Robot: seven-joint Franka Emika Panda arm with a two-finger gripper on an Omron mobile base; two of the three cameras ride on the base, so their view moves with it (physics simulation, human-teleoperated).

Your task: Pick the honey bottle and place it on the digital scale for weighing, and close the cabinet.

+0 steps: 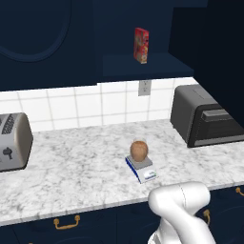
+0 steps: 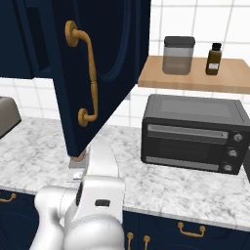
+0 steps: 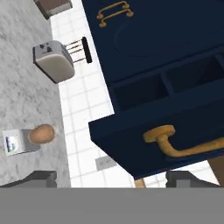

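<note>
Nearest, the cabinet point(image 2: 97, 68) door hangs open at 12 o'clock, jaws spread below its brass handle point(image 3: 175, 142). Honey bottle point(image 1: 139, 150) sits on digital scale point(image 1: 143, 169); toaster point(image 1: 14, 141) at 9, oven point(image 2: 193, 134) at 3, marble tabletop point(image 1: 71, 171).

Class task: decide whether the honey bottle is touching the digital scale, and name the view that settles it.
Touching. In the left base view the honey bottle stands directly on the grey top plate of the digital scale, with no gap beneath it.
</note>
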